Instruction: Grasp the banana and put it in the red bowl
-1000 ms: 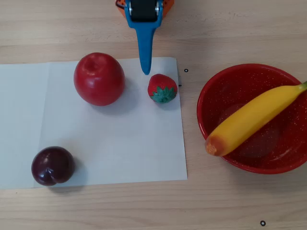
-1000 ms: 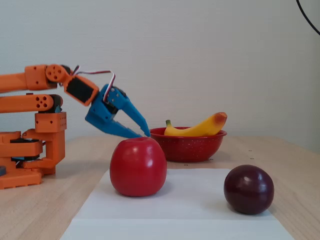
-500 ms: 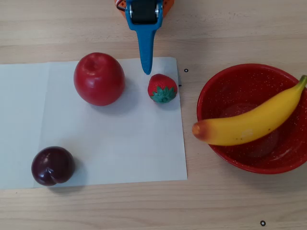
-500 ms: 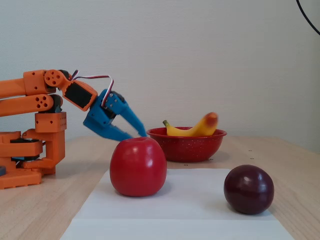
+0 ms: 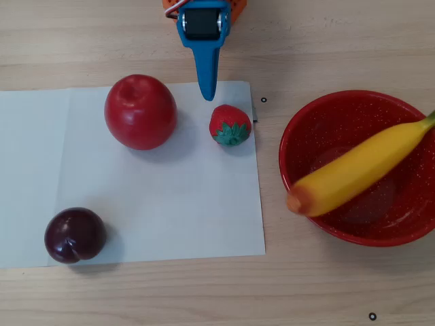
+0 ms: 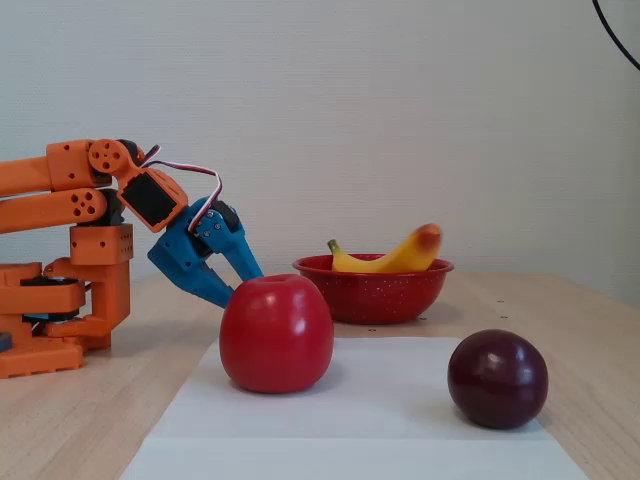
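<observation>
The yellow banana (image 5: 360, 170) lies across the red bowl (image 5: 326, 109) at the right of the overhead view. Its orange blunt end overhangs the left rim and its green stem points up right. In the fixed view the banana (image 6: 400, 258) rests on the bowl (image 6: 380, 295) behind the apple. My blue gripper (image 5: 207, 95) hangs at the top centre, away from the bowl, with its tip just above the strawberry. Its jaws look open and hold nothing. In the fixed view the gripper (image 6: 245, 285) points down behind the apple.
A white paper sheet (image 5: 170, 204) holds a red apple (image 5: 141, 112), a small strawberry (image 5: 230, 125) and a dark plum (image 5: 75, 235). The orange arm base (image 6: 60, 300) stands at the left of the fixed view. The apple (image 6: 275, 333) and plum (image 6: 497, 378) sit in front.
</observation>
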